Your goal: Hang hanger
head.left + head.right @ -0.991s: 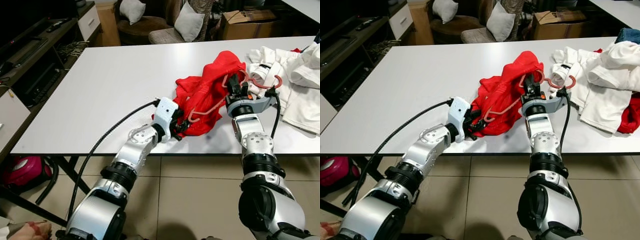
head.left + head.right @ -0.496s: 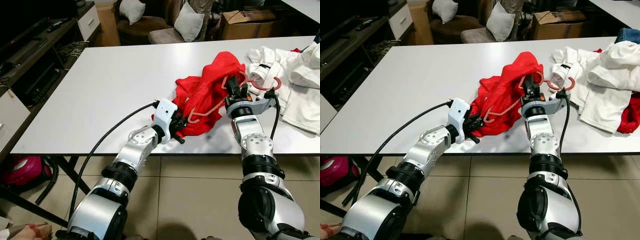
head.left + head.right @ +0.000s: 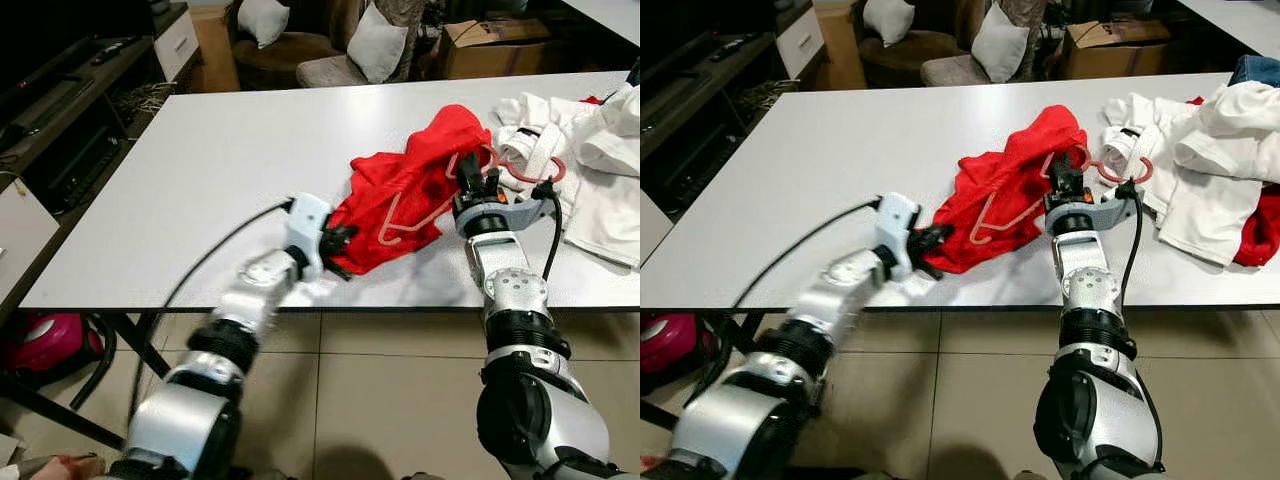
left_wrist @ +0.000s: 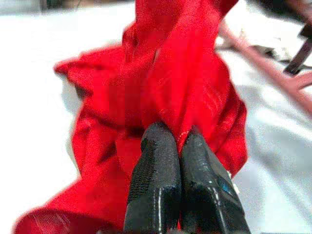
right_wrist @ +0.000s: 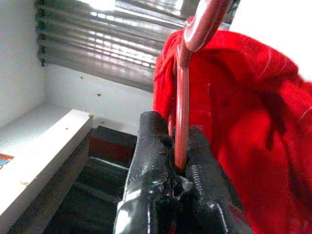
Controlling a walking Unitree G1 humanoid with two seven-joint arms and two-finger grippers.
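Two grippers' fingers pinch red garment (image 3: 400,185) and hanger (image 3: 420,205).

Two silver arms of ribbed, rounded segments with black joint rings. White block housing at the left wrist (image 3: 305,222), black cable looping from it. Black fingers on left pincer (image 4: 176,146) and right pincer (image 5: 176,146), textured pads.

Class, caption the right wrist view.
Right gripper shut on thin pink plastic hanger beside crumpled red cloth garment.
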